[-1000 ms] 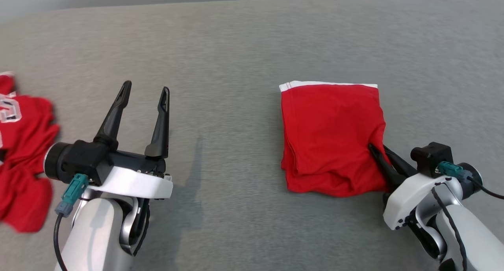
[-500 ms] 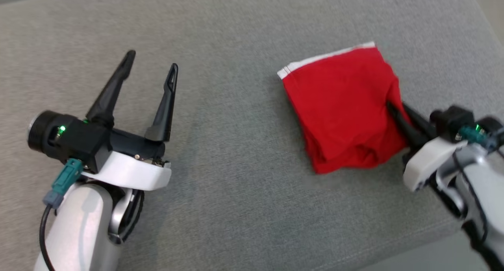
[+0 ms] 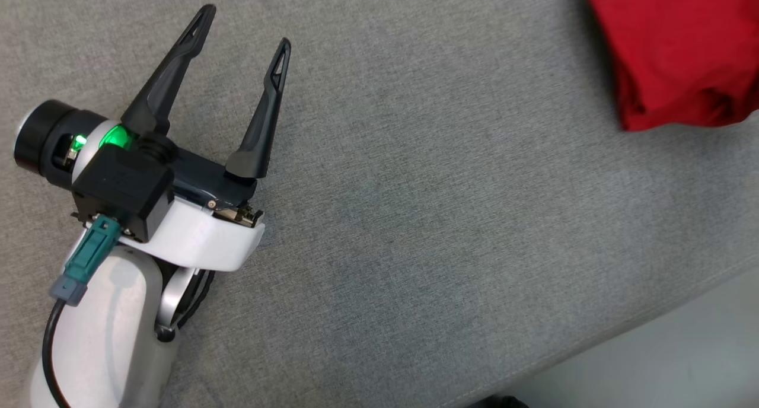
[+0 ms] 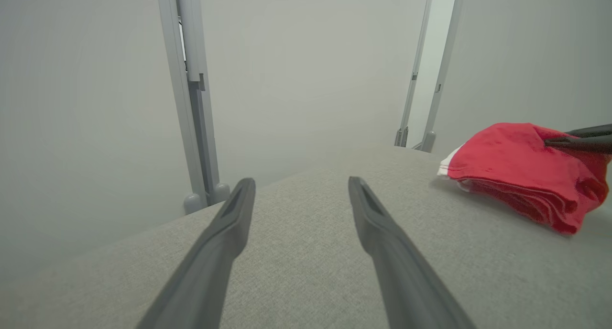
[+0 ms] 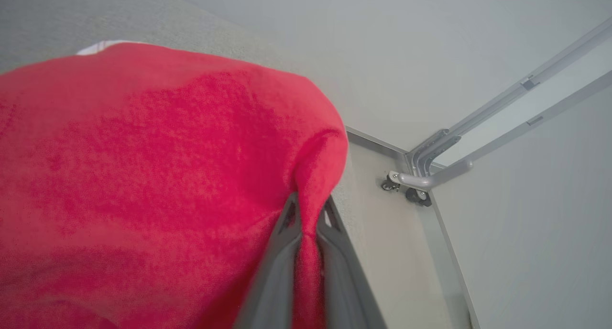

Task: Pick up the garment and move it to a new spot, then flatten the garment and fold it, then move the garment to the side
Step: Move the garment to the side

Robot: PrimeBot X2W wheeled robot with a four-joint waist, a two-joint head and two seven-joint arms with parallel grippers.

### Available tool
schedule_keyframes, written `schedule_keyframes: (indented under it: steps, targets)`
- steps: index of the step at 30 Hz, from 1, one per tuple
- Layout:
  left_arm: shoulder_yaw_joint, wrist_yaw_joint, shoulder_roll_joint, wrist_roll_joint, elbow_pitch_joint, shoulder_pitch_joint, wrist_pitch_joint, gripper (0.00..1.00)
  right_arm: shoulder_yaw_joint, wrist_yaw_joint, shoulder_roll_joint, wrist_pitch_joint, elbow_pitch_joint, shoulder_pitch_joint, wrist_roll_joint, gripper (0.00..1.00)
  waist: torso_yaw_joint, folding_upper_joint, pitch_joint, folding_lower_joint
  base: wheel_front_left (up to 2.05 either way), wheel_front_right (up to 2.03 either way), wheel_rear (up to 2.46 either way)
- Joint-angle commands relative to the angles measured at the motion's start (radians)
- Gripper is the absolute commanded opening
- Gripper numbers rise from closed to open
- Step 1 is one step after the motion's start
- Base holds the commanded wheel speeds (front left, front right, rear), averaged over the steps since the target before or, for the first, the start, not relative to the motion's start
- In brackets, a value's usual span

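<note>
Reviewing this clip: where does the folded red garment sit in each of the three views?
Head view: the red garment is in the upper right corner, cut off by the frame edges.
Left wrist view: at the right edge, mid-height, on the grey fabric surface.
Right wrist view: across the left and centre, pinched by the right gripper at bottom centre.
Shared landmark: the grey fabric surface beneath it.
</note>
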Motion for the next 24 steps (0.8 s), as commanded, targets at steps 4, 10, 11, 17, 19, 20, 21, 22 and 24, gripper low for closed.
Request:
schedule_keyframes:
  steps: [4, 10, 11, 17, 19, 20, 21, 22, 24]
  targets:
    - [-0.009, -0.011, 0.013, 0.011, -0.021, -0.043, 0.009, 1.00, -0.057, -0.001, 0.002, -0.021, 0.097, -0.061, -0.002, 0.00, 0.012, 0.0000, 0.048, 0.0000, 0.00, 0.00, 0.00]
    - [-0.016, -0.013, 0.017, 0.008, -0.024, -0.057, 0.011, 1.00, -0.100, -0.001, 0.037, -0.031, 0.225, -0.114, 0.000, 1.00, 0.026, 0.0000, 0.062, 0.0000, 0.00, 0.00, 0.00]
    - [-0.016, -0.012, 0.018, 0.007, -0.022, -0.058, 0.009, 1.00, -0.108, -0.001, 0.042, -0.032, 0.245, -0.117, 0.001, 1.00, 0.029, 0.0000, 0.062, 0.0000, 0.00, 0.00, 0.00]
    - [-0.007, 0.004, 0.017, -0.006, 0.000, -0.026, -0.008, 1.00, -0.192, -0.001, 0.072, -0.047, 0.294, -0.091, 0.048, 1.00, 0.033, 0.0000, 0.027, 0.0000, 0.00, 0.00, 0.00]
    - [-0.005, 0.013, 0.012, -0.012, 0.013, -0.008, -0.016, 1.00, -0.241, -0.001, 0.079, -0.048, 0.259, -0.073, 0.069, 1.00, 0.034, 0.0000, 0.003, 0.0000, 0.00, 0.00, 0.00]
    - [-0.002, 0.018, 0.010, -0.017, 0.019, -0.002, -0.021, 1.00, -0.268, -0.001, 0.080, -0.047, 0.236, -0.057, 0.071, 1.00, 0.035, 0.0000, -0.010, 0.0000, 0.00, 0.00, 0.00]
    - [0.002, 0.022, 0.006, -0.022, 0.028, 0.007, -0.028, 1.00, -0.298, -0.001, 0.089, -0.047, 0.206, -0.034, 0.075, 1.00, 0.037, 0.0000, -0.026, 0.0000, 0.00, 0.00, 0.00]
    - [0.005, 0.028, 0.004, -0.028, 0.038, 0.019, -0.035, 1.00, -0.328, -0.001, 0.098, -0.047, 0.179, -0.008, 0.078, 1.00, 0.040, 0.0000, -0.044, 0.0000, 0.00, 0.00, 0.00]
    - [0.013, 0.039, -0.004, -0.039, 0.055, 0.043, -0.048, 1.00, -0.394, -0.001, 0.114, -0.046, 0.125, 0.043, 0.074, 1.00, 0.045, 0.0000, -0.079, 0.0000, 0.00, 0.00, 0.00]
